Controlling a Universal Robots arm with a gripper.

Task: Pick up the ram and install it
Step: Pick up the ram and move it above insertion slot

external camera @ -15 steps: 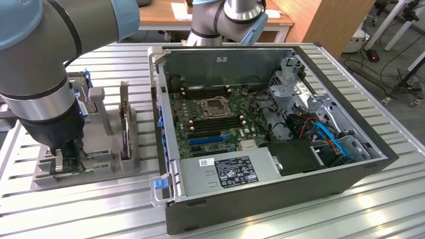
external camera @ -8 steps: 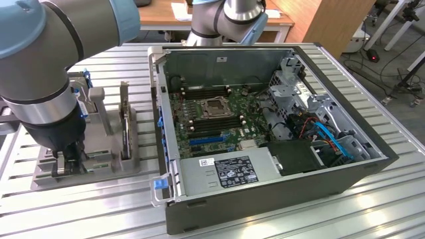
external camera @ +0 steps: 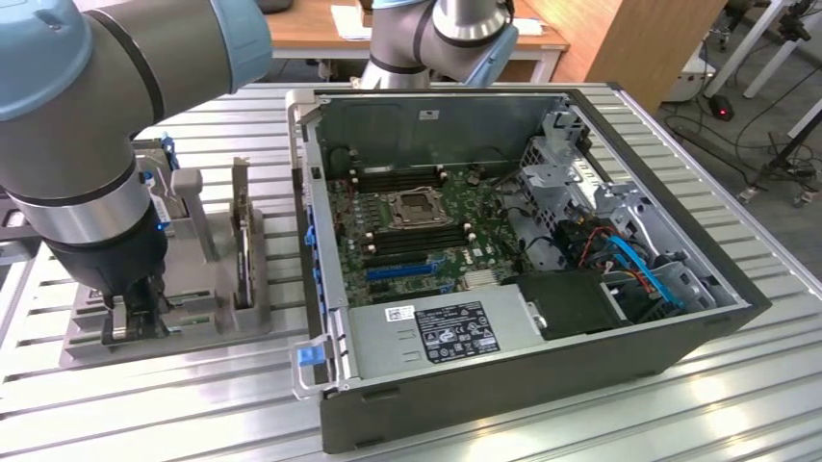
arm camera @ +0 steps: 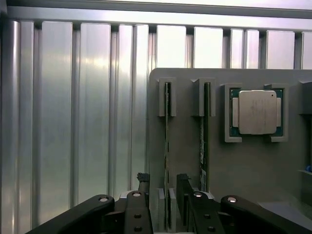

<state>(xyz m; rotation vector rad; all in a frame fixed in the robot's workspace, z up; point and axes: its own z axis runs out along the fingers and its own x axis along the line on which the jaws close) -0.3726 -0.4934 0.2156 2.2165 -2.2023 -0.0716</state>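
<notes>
The ram, a thin green stick, stands on edge in a slot of the grey holder. My gripper is open and low over the holder, with one black finger on each side of the stick's near end, not closed on it. A matching second stick stands in the neighbouring slot. In the exterior view my gripper reaches down into the holder at the exterior view's left, and the arm hides the ram. The open computer case shows its motherboard with dark memory slots.
A silver processor chip lies in a pocket of the holder beyond the second stick. A flat dark part stands on edge at the holder's right side. The ribbed metal table carries both holder and case. Cables and a drive cage fill the case's right half.
</notes>
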